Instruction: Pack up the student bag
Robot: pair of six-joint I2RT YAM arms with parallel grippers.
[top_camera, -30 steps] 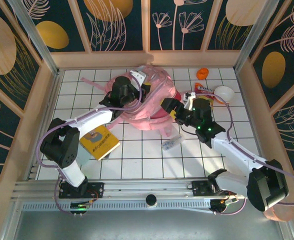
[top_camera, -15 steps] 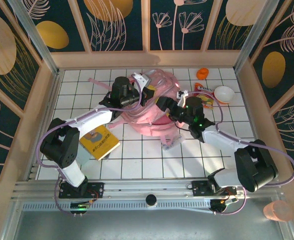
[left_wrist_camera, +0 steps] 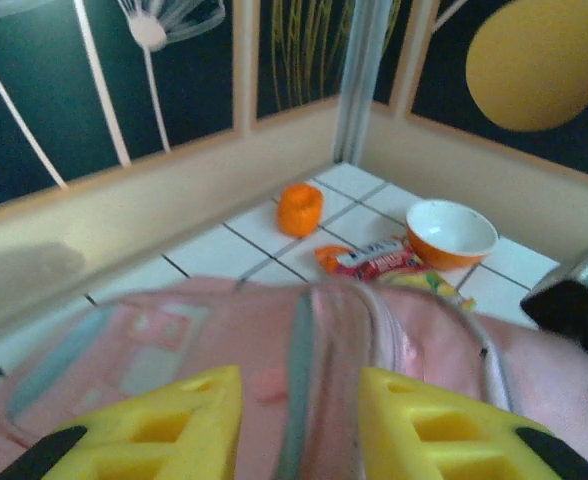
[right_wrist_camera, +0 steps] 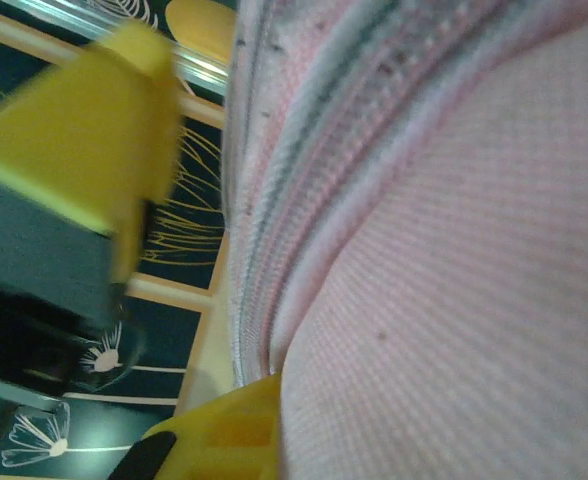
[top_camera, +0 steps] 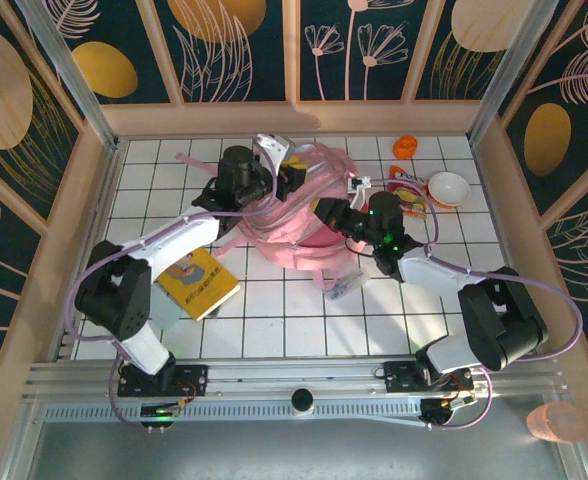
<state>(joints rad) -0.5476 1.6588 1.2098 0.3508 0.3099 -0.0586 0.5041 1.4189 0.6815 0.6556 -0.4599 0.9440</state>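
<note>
The student bag, pale pink and partly see-through, lies at the middle back of the table. My left gripper hovers over its top edge. In the left wrist view its yellow fingers stand apart, and the bag's zip rim runs loose between them. My right gripper presses into the bag's right side. In the right wrist view pink fabric covers most of the jaws. One yellow finger shows below it, shut on the fabric.
A yellow book lies flat on the left, near the left arm. An orange-and-white bowl, snack packets and a small orange object sit at the back right. A small wrapped item lies in front of the bag.
My right gripper moved left into the bag and closed on its fabric. My left gripper opened, letting go of the bag's rim, and shifted slightly towards the back.
</note>
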